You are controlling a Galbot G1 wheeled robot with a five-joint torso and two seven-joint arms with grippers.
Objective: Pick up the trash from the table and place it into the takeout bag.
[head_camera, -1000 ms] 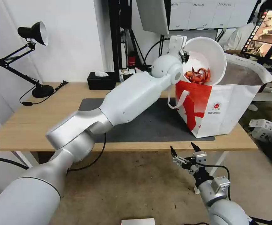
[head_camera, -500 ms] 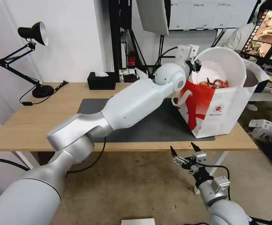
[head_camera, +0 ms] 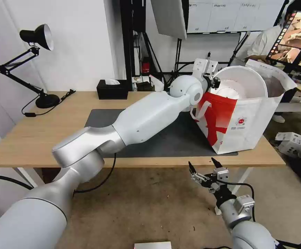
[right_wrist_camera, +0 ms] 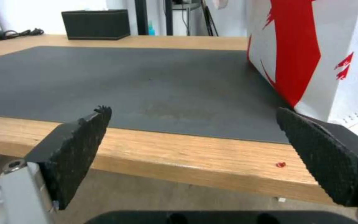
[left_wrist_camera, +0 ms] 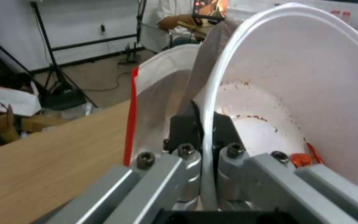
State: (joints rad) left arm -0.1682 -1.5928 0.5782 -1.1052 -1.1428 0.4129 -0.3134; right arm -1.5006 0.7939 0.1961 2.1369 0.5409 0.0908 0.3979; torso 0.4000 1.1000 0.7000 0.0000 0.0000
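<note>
My left gripper is shut on the rim of the white round bowl, which is tipped on its side and sunk partway into the open takeout bag at the table's right end. In the left wrist view the rim runs between the jaws of the left gripper. The bowl's stained inside holds a red shell low down, with the bag's wall beside it. My right gripper is open in front of the table's front edge, its pads wide apart facing the dark mat.
A black tissue box and a desk lamp stand along the table's back edge. A small red scrap lies on the front edge near the bag. Stands and cables crowd the space behind the table, and boxes lie on the floor at right.
My left arm has moved right and lowered the tilted bowl from above the bag down into its mouth. The red shells have slid out of the head view. The right arm has not moved.
</note>
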